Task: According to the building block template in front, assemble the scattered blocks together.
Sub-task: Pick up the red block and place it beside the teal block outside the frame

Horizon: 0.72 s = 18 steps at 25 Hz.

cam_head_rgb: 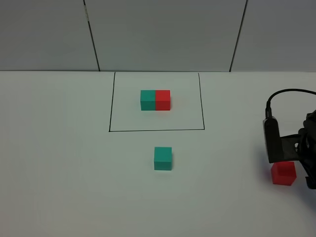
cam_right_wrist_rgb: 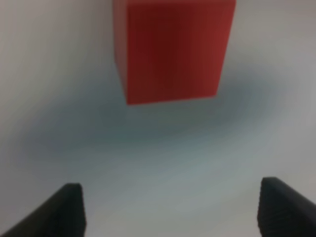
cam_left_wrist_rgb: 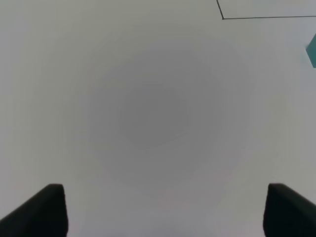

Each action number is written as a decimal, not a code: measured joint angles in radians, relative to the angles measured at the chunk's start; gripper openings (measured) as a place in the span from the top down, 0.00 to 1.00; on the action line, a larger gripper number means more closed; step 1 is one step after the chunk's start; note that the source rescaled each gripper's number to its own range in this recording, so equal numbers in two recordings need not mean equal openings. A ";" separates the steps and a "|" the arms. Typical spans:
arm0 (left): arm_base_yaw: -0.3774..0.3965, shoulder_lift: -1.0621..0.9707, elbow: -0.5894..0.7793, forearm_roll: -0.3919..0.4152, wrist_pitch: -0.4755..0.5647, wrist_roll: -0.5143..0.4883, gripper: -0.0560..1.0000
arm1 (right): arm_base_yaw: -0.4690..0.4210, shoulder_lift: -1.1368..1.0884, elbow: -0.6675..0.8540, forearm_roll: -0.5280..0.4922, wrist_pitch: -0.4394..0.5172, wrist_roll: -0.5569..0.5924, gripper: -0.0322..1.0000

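Observation:
The building block template (cam_head_rgb: 155,99), a teal cube joined to a red cube, sits inside a thin black rectangle at the back middle. A loose teal cube (cam_head_rgb: 163,158) stands alone in front of that frame. A loose red cube (cam_head_rgb: 283,173) rests on the table at the far right, right beside my right arm (cam_head_rgb: 296,148). In the right wrist view the red cube (cam_right_wrist_rgb: 173,49) lies just ahead of my open right gripper (cam_right_wrist_rgb: 173,210), outside its jaws. My left gripper (cam_left_wrist_rgb: 168,212) hangs open over bare table, with only a sliver of the teal cube (cam_left_wrist_rgb: 312,52) showing.
The white table (cam_head_rgb: 59,173) meets a grey panelled wall at the back. One corner of the black frame line (cam_left_wrist_rgb: 223,18) shows in the left wrist view. A black cable (cam_head_rgb: 284,94) loops above the right arm.

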 joint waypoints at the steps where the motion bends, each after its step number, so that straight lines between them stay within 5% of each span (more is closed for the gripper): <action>1: 0.000 0.000 0.000 0.000 0.000 0.000 0.13 | -0.001 0.007 0.000 0.006 -0.021 -0.003 0.09; 12: 0.000 0.000 0.000 -0.001 0.000 0.000 0.13 | -0.043 0.073 -0.030 0.289 -0.080 -0.180 0.09; 18: 0.000 0.000 0.000 -0.003 0.000 0.000 0.13 | -0.063 0.101 -0.054 0.342 -0.085 -0.255 0.09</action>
